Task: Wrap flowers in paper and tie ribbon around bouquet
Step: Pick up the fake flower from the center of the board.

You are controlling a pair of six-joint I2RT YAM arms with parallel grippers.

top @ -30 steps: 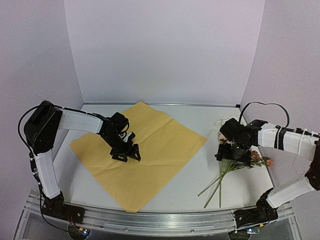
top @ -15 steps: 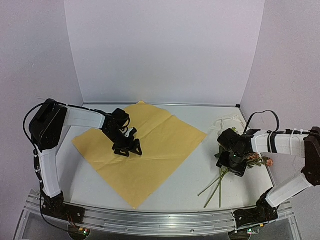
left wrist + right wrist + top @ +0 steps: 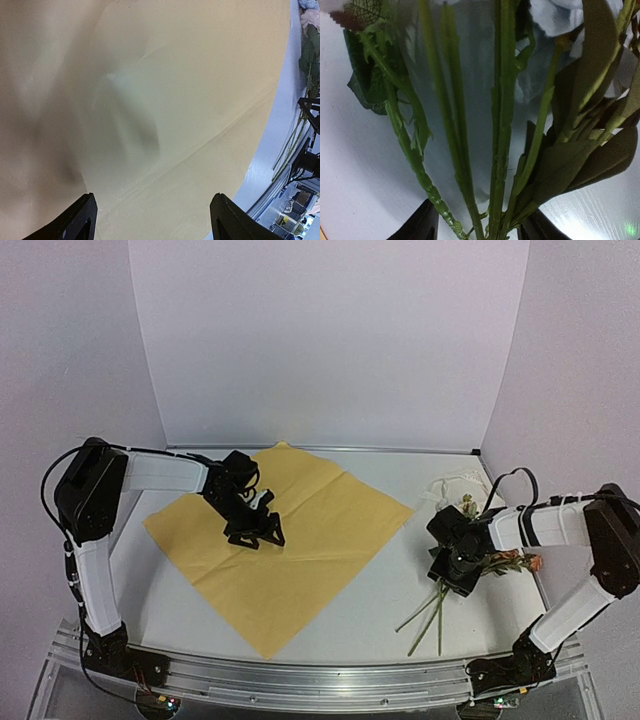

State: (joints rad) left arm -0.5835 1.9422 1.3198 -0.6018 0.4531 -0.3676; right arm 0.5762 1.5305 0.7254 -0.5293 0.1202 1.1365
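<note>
The paper (image 3: 320, 510) lies flat, yellow face up, on the left half of the table. My left gripper (image 3: 262, 538) hovers low over its middle, open, with only paper (image 3: 175, 125) between its fingertips (image 3: 80, 220). The flowers (image 3: 437, 608) lie at the right, stems toward the front edge, blooms (image 3: 518, 561) toward the right wall. My right gripper (image 3: 455, 570) is down over the stems. Its jaws are open and straddle the green stems (image 3: 502, 125), close on both sides. The cream ribbon (image 3: 447, 486) lies loosely behind the flowers. No bouquet is in view.
White walls close in the table at the back and on both sides. The metal rail (image 3: 320, 680) with both arm bases runs along the front edge. Bare white tabletop (image 3: 385, 580) separates the paper from the flowers.
My right gripper has dropped down onto the flower stems, and its jaws have narrowed around them. The left gripper and the paper have shifted slightly toward the back.
</note>
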